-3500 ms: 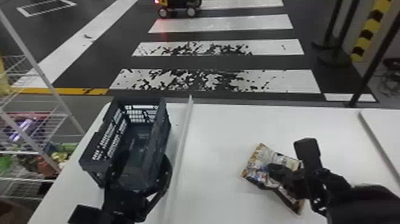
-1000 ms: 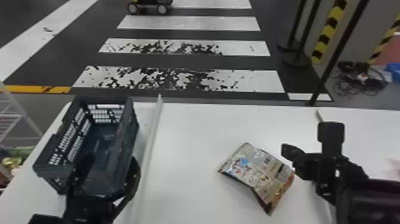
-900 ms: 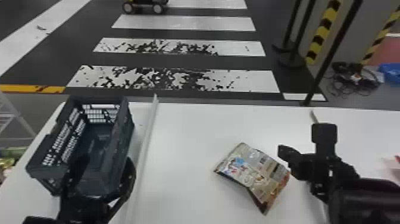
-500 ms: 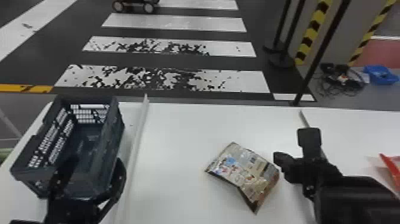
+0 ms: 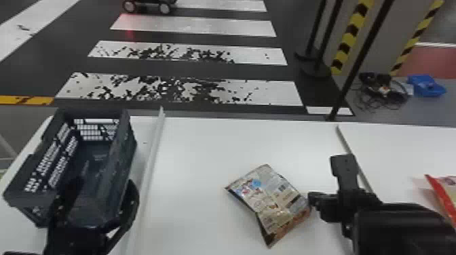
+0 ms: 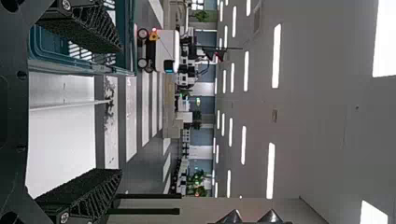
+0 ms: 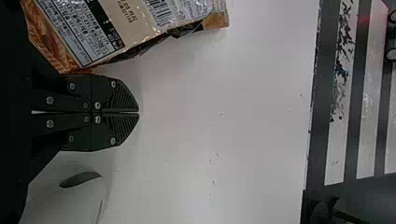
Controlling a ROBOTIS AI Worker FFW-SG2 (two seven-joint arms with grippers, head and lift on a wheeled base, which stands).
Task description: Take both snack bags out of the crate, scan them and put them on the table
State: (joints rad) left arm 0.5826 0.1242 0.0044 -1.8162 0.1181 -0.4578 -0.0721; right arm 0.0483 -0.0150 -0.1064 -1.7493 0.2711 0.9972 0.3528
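Note:
The dark crate (image 5: 132, 142) stands at the left of the table. My left gripper (image 5: 101, 188), open, is at its near end, one finger over the inside, the other along the right wall. The bare crate floor shows in the far part. In the left wrist view my left gripper (image 6: 120, 109) has nothing between its fingers, the crate (image 6: 84, 66) beside one of them. A snack bag (image 5: 271, 203), barcode up, lies mid-table. My right gripper (image 5: 315, 200) is just right of it; in the right wrist view this gripper (image 7: 138, 112) is shut beside the bag (image 7: 135, 28). A red snack bag (image 5: 442, 195) lies at the far right.
A raised white strip (image 5: 149, 173) runs beside the crate. A second table section (image 5: 407, 152) begins right of a pale raised strip. Near the right gripper is a dark curved shape (image 7: 70, 200). Posts (image 5: 359, 61) stand beyond the table.
The right gripper was over the barcode bag and has come off to its right. The head view has turned right, bringing the red bag into sight. The left gripper stays at the crate.

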